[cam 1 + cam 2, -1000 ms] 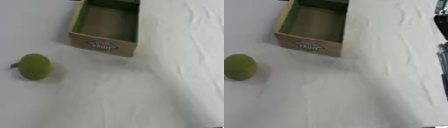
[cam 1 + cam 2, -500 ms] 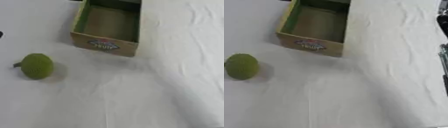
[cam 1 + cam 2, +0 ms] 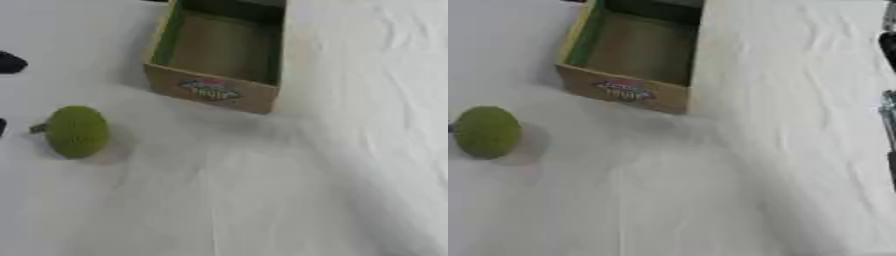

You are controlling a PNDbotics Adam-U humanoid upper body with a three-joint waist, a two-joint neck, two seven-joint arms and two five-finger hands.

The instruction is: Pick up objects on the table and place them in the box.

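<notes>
A round green fruit (image 3: 77,131) with a bumpy skin and a short stem lies on the white cloth at the left. Behind it stands an open cardboard box (image 3: 213,91) with green inner walls and a printed label on its front; nothing shows inside it. Two dark bits of my left hand (image 3: 9,63) poke in at the left edge, a little left of the fruit and apart from it. Black and silver parts of my right hand (image 3: 888,47) show at the right edge of the right eye view, far from both things.
A creased white cloth (image 3: 367,125) covers the whole table. A dark shape (image 3: 575,1) sits at the top edge behind the box.
Dark parts of my left hand have come into view at the left edge. The fruit and the box have stayed where they were.
</notes>
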